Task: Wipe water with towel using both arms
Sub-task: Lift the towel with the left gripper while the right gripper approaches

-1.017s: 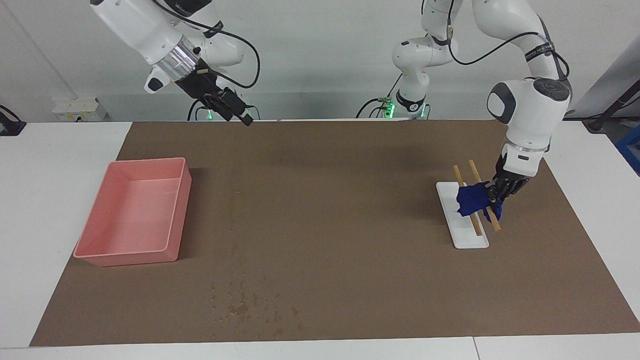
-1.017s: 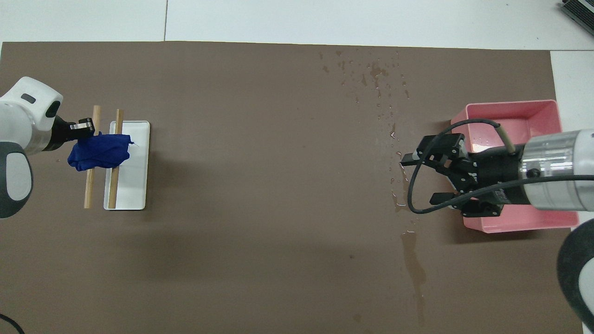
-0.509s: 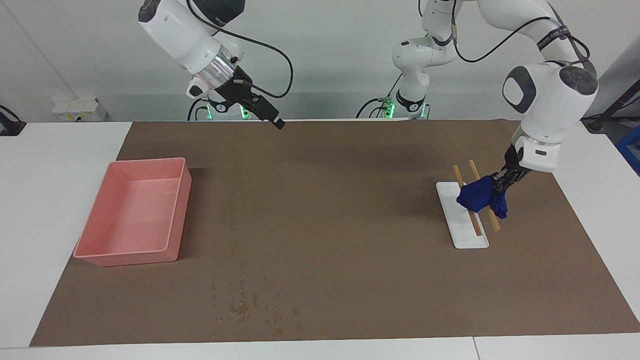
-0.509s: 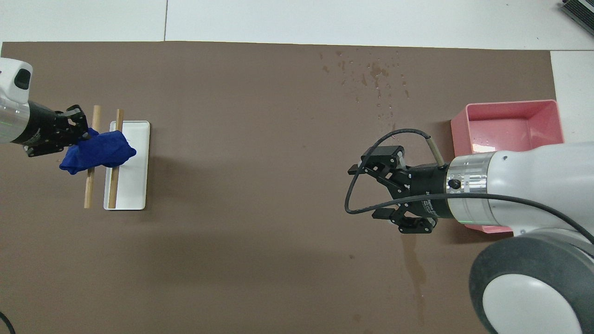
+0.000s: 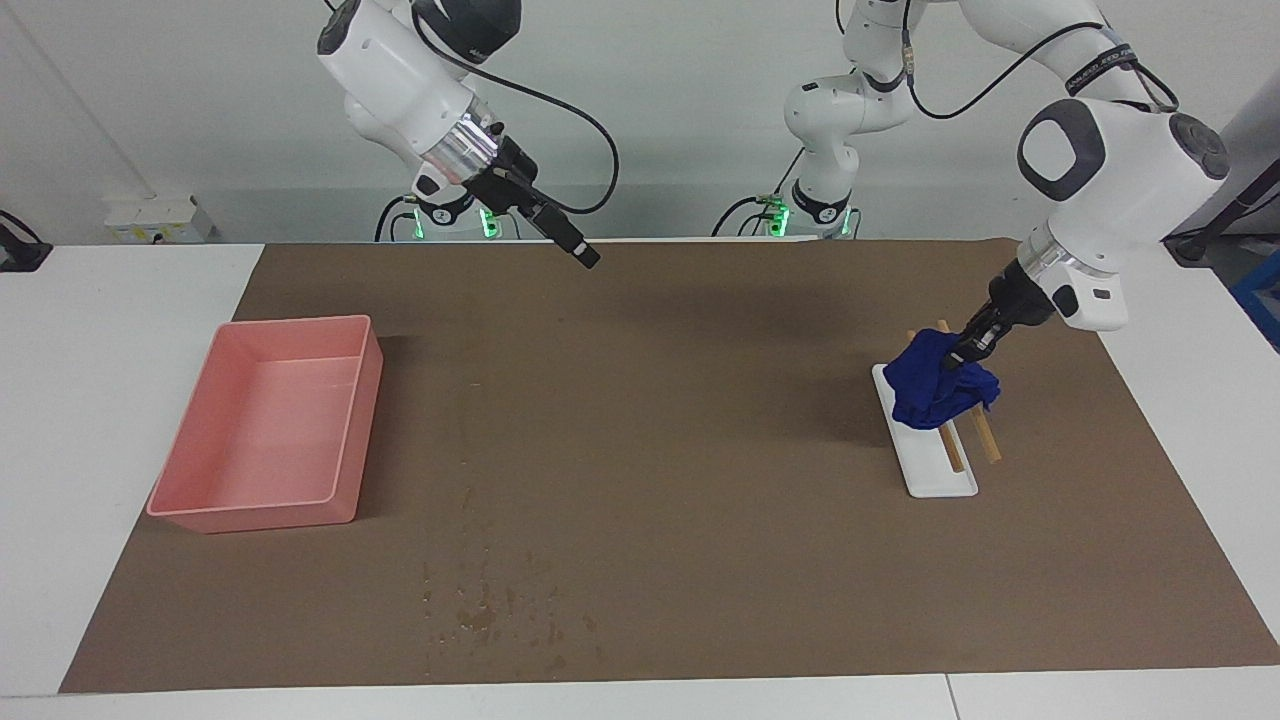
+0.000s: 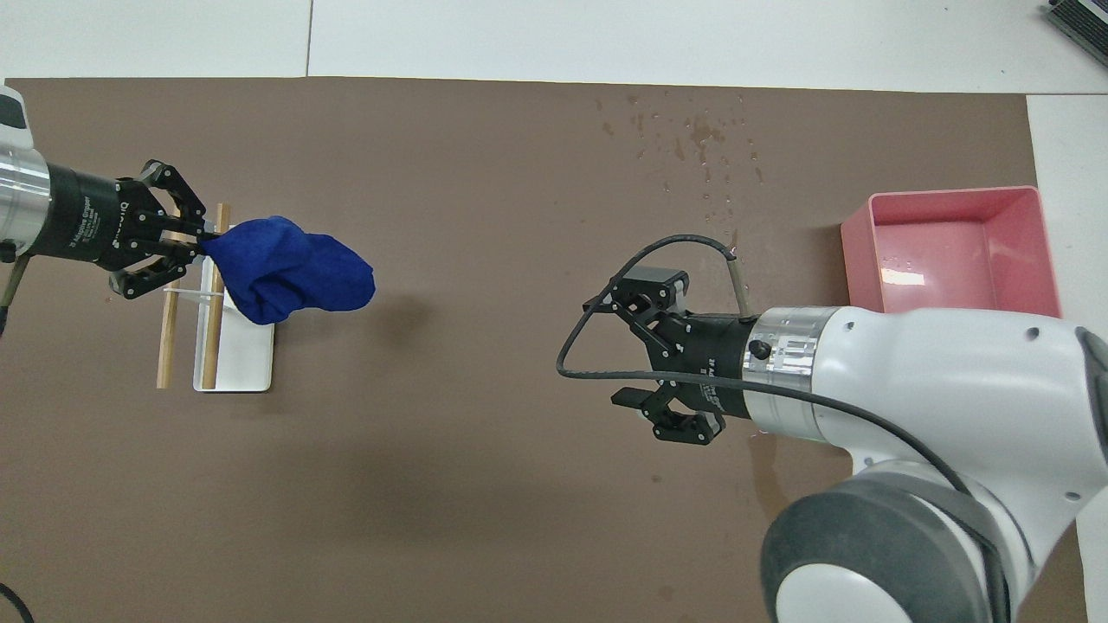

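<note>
The left gripper (image 5: 958,352) has its jaws clenched on one edge of the navy-blue towel (image 5: 937,383), which hangs bunched just above the white rack (image 5: 930,462) with its two wooden sticks (image 5: 950,452), at the left arm's end of the worktop. In the overhead view the towel (image 6: 290,269) covers part of the rack and the brown mat (image 6: 485,260). The right gripper (image 6: 636,356) hangs over the middle of the mat with its jaws released and spread wide, holding nothing.

The step in hand looks like the pick-up: the towel is off the rack but not yet carried anywhere. The water drops (image 5: 500,610) lie farther from the robots than the pink tray (image 5: 345,435), toward the right arm's end. Next, the towel probably has to travel toward the waiting right gripper, likely for a handover, which calls for a loose edge offered clear of the left jaws.
</note>
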Controlling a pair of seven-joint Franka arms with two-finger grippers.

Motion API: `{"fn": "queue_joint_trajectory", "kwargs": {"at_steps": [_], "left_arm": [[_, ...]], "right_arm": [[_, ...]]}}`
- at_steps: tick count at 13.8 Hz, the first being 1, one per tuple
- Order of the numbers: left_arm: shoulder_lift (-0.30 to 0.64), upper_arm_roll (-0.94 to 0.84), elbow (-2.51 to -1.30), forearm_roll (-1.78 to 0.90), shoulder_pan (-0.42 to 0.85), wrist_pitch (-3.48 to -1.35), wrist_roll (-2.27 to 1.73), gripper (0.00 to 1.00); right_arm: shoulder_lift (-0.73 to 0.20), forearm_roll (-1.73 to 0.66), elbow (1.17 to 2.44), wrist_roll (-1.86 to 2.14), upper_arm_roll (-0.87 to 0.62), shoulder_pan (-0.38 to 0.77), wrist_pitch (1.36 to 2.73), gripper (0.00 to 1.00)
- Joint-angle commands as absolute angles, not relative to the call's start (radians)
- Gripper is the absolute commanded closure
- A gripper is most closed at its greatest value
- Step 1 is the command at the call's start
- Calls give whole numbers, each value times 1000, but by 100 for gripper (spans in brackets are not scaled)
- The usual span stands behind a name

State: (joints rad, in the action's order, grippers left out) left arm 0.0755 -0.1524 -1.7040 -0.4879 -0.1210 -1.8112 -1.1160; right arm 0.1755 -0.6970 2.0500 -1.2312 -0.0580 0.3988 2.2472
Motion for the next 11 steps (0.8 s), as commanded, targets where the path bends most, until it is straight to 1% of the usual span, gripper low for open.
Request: {"fn": "queue_joint_trajectory", "kwargs": {"at_steps": [1, 3, 4, 6, 8, 11], "left_arm": [[14, -192, -1704, -580, -114, -1795, -1329, 100], [-6, -234, -1707, -633, -114, -1798, -1432, 100], [-11, -254, -1709, -652, -112, -1801, -1480, 100], [-15, -278, -1716, -655, -59, -1819, -1561, 100], [-21, -276, -1730, -653, 21, -1854, -1624, 100], [-40, -278, -1753, -652, 107, -1864, -1655, 100]], "right_arm": [[166, -724, 2060, -1247, -57, 406, 2290, 0], [147, -726, 2060, -1262, -57, 442, 2337, 0], [126, -739, 2059, -1307, -57, 468, 2386, 0], [98, -770, 2059, -1394, -57, 512, 2506, 0], [89, -772, 2053, -1402, -57, 517, 2519, 0], [74, -772, 2054, -1404, -57, 535, 2519, 0]]}}
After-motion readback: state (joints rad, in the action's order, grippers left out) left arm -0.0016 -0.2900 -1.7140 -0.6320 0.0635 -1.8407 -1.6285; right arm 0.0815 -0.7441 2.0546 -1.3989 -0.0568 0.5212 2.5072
